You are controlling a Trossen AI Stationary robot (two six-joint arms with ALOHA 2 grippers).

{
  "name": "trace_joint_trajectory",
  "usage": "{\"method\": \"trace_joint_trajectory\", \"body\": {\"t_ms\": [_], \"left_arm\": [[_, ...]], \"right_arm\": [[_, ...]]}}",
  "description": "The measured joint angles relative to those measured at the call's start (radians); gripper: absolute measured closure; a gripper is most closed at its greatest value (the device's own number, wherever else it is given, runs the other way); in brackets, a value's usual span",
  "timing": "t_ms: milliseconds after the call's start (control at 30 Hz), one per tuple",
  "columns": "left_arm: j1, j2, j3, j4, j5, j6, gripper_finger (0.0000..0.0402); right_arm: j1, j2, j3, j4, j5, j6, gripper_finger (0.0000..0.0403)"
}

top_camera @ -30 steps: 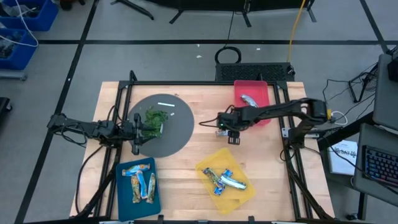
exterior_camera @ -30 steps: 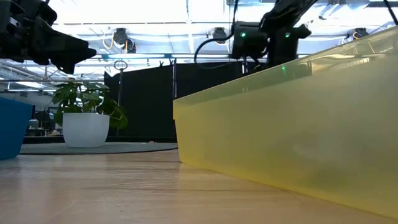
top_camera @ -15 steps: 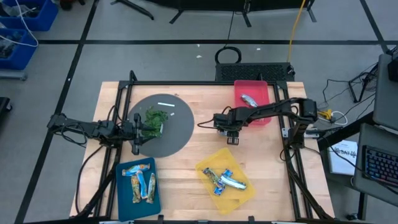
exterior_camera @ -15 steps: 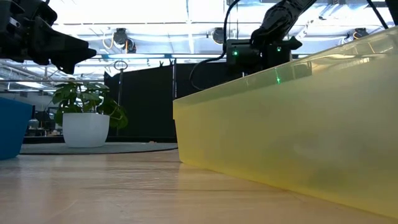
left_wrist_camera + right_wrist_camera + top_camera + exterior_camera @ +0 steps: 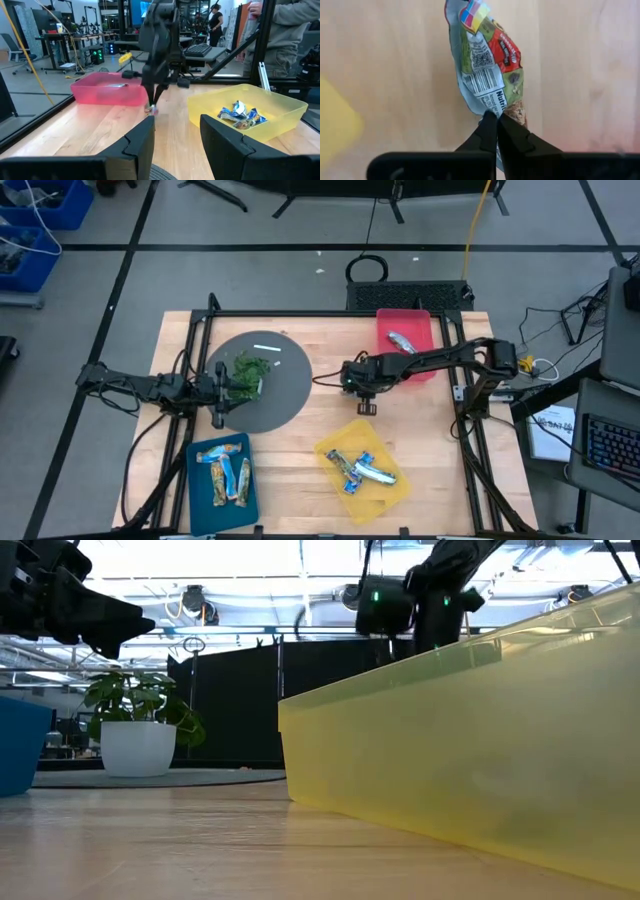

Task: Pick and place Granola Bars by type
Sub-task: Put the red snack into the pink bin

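Right gripper (image 5: 362, 406) shifted a bit left toward frame centre since a second ago, pinched shut on a granola bar (image 5: 487, 62) that hangs by one end, long axis running away from the fingers, over bare table. Red bin (image 5: 425, 325) lies up-right of it, yellow bin (image 5: 398, 490) below. Left gripper (image 5: 219, 388) waits parted over grey mat (image 5: 285, 395), farther off.

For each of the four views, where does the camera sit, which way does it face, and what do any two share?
High: overhead, straight down; both arms, right gripper.
Low: table height, facing the yellow bin; arms above.
Left wrist: level, across the table; own fingers.
Right wrist: facing down at the held granola bar.
Shared: left wrist and high both show the red bin.
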Motion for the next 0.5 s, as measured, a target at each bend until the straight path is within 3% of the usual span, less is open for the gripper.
{"method": "trace_joint_trajectory", "body": {"t_ms": [300,500], "left_arm": [[0.0,0.0,0.0,0.0,0.0,0.0,0.0238],[0.0,0.0,0.0,0.0,0.0,0.0,0.0238]], "right_arm": [[-0.037,-0.258,0.0,0.141,-0.064,0.125,0.0403],[-0.165,-0.463,0.0,-0.027,0.019,0.302,0.0403]]}}
